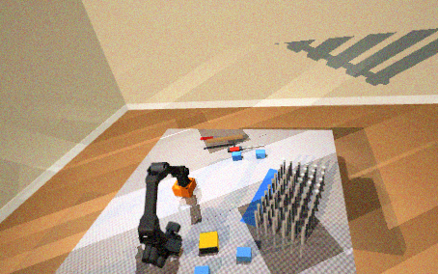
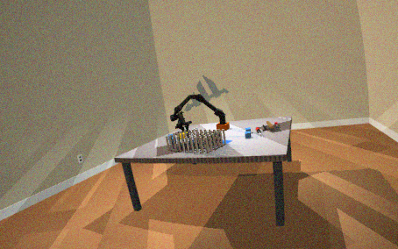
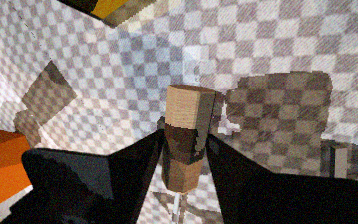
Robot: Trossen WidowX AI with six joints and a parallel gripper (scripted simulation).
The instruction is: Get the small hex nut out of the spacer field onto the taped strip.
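My gripper (image 3: 185, 135) (image 2: 183, 129) is shut on the wooden handle (image 3: 190, 107) of a tool. A thin metal shaft (image 3: 176, 205) runs from the handle toward the lower edge of the wrist view. The hand is at the lower left in the top view, away from the spacers; its fingertips are hard to make out there. The metal spacers (image 1: 289, 203) (image 2: 197, 142) stand upright in a dense field at the right. The blue taped strip (image 1: 257, 199) (image 2: 229, 141) runs along their side facing the arm base. The hex nut cannot be made out.
A yellow block (image 1: 208, 240) (image 3: 107, 9) and a blue block (image 1: 244, 254) lie between the hand and the field. At the back are a red-handled tool (image 1: 234, 150), other tools and two blue blocks (image 1: 236, 156) (image 1: 260, 153). The orange arm base (image 1: 183, 188) (image 3: 11, 167) stands left of the strip.
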